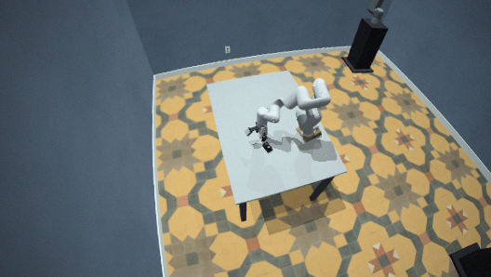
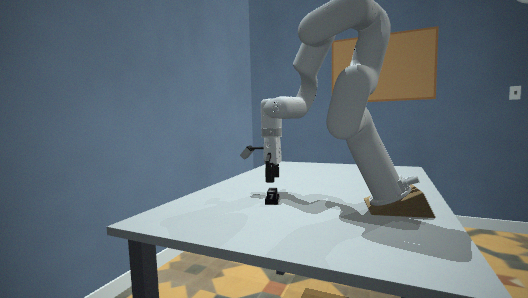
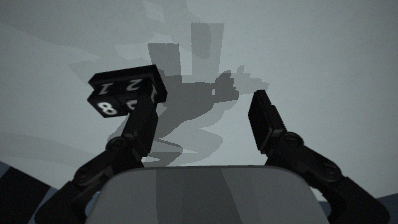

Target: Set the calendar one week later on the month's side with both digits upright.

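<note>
The calendar's two black cubes [image 3: 125, 90] stand side by side on the grey table. Their top faces show white digits 1 and 2, and the near face of the left cube shows an 8. From the side view the cubes [image 2: 272, 196] show a 7. They also show in the overhead view [image 1: 267, 148]. My gripper [image 3: 202, 104] [image 2: 271, 172] is open and empty, hanging a little above the table and the cubes. In the wrist view the cubes lie left of the gap between the fingers, partly hidden behind the left finger. I cannot make out the tray or the month's name.
The arm's base sits on a wooden wedge [image 2: 400, 202] at the table's right side. The table's near edge [image 2: 280, 252] runs in front of the cubes. A black pedestal [image 1: 367, 42] stands on the floor, far from the table.
</note>
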### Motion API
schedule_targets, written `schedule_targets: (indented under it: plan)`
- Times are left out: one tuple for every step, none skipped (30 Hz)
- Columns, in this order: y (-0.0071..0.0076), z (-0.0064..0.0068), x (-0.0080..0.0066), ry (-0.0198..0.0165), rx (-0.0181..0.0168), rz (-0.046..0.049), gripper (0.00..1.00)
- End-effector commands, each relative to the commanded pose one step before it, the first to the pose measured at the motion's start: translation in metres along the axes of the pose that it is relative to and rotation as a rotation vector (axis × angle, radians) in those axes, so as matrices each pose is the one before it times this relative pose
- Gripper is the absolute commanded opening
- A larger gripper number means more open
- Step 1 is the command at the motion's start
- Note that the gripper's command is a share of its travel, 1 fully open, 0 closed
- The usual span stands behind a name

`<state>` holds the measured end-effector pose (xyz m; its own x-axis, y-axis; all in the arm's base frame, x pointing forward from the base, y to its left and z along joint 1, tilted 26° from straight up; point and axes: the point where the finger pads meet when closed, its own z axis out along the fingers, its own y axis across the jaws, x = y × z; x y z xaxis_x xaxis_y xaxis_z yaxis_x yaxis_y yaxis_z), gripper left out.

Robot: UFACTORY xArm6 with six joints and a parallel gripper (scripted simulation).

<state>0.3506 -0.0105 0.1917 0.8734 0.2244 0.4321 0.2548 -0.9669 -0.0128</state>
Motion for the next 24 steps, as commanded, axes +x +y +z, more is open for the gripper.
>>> schedule_targets:
  plan:
    - [0.00097, -0.00084, -0.0019, 0.00159, -0.00446, 0.15868, 1.0]
    - [0.0, 0.0, 0.0, 0.0, 0.0, 0.0, 1.0]
    - [0.0, 0.0, 0.0, 0.0, 0.0, 0.0, 1.0]
    - [0.00179, 0.0, -0.00432, 0.0, 0.0, 0.01905, 1.0]
    - [0.00303, -0.00001, -0.00694, -0.00001, 0.0, 0.0, 1.0]
    - [0.00184, 0.0, -0.00421, 0.0, 0.0, 0.0, 1.0]
    - [0.00079, 0.00001, -0.00181, 0.00001, 0.0, 0.0, 1.0]
    - [0.00013, 0.0, -0.0003, 0.0, 0.0, 0.0, 1.0]
    - [0.00001, 0.0, -0.00002, 0.0, 0.0, 0.00106, 1.0]
    - [0.00005, 0.0, -0.00011, 0.0, 0.0, 0.00651, 1.0]
    - [0.00011, 0.0, -0.00025, 0.0, 0.0, 0.01504, 1.0]
    - [0.00019, 0.0, -0.0004, 0.0, 0.0, 0.02448, 1.0]
    - [0.00027, 0.0, -0.00053, 0.0, 0.0, 0.03309, 1.0]
    - [0.00034, 0.0, -0.00063, 0.0, 0.0, 0.03955, 1.0]
    - [0.00039, 0.0, -0.00067, 0.0, 0.0, 0.043, 1.0]
    - [0.00042, 0.0, -0.00065, 0.0, 0.0, 0.043, 1.0]
    - [0.00041, 0.0, -0.00058, 0.0, 0.0, 0.03955, 1.0]
    - [0.00321, 0.0, -0.00417, 0.0, 0.0, 0.01653, 1.0]
    - [0.0, 0.0, 0.0, 0.0, 0.0, 0.0, 1.0]
    - [0.0, 0.0, 0.0, 0.0, 0.0, 0.0, 1.0]
    - [0.00452, -0.00001, -0.00566, -0.00001, -0.00001, 0.0, 1.0]
    - [0.00274, 0.0, -0.00344, 0.0, 0.0, 0.0, 1.0]
    - [0.00117, 0.00001, -0.00148, 0.00001, 0.00001, 0.0, 1.0]
    - [0.00019, 0.0, -0.00024, 0.0, 0.0, 0.0, 1.0]
